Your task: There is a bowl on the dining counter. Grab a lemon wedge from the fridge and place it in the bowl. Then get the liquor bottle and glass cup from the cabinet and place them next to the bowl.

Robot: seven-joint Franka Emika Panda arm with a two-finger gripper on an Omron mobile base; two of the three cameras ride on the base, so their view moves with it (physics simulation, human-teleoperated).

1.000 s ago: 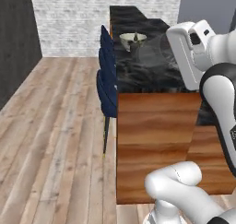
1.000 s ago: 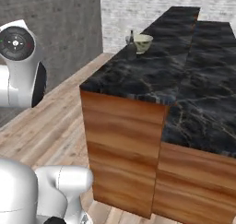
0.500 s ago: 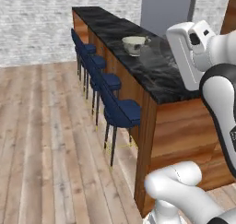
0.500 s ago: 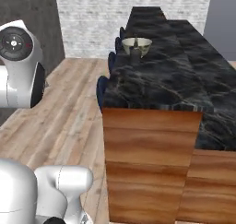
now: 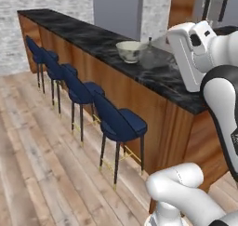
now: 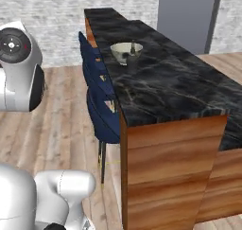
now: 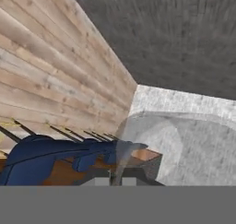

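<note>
A pale bowl [image 5: 130, 50] [image 6: 125, 51] sits on the black marble dining counter [image 5: 88, 32] [image 6: 175, 87]. Right beside it stands a thin, dark-topped shape that looks like the liquor bottle [image 5: 149, 41] [image 6: 133, 48]. What lies inside the bowl is too small to tell, so no lemon wedge can be made out. In the hand view, my gripper [image 7: 115, 180] is shut on the wall of a see-through glass cup [image 7: 152, 144], which rises just ahead of the fingertips. My arm's white hand hangs over the counter's near end, right of the bowl.
A row of blue stools [image 5: 118, 122] [image 6: 101, 115] [image 7: 46, 154] lines the counter's side over the wooden floor [image 5: 28, 141]. A grey brick wall [image 6: 47, 16] closes the far end. The counter's wooden end panel [image 6: 170, 172] is close to my base.
The whole scene has swung as my base moved: the counter now runs past me with the bowl nearer and the stools alongside. The gripper stays shut on the glass cup.
</note>
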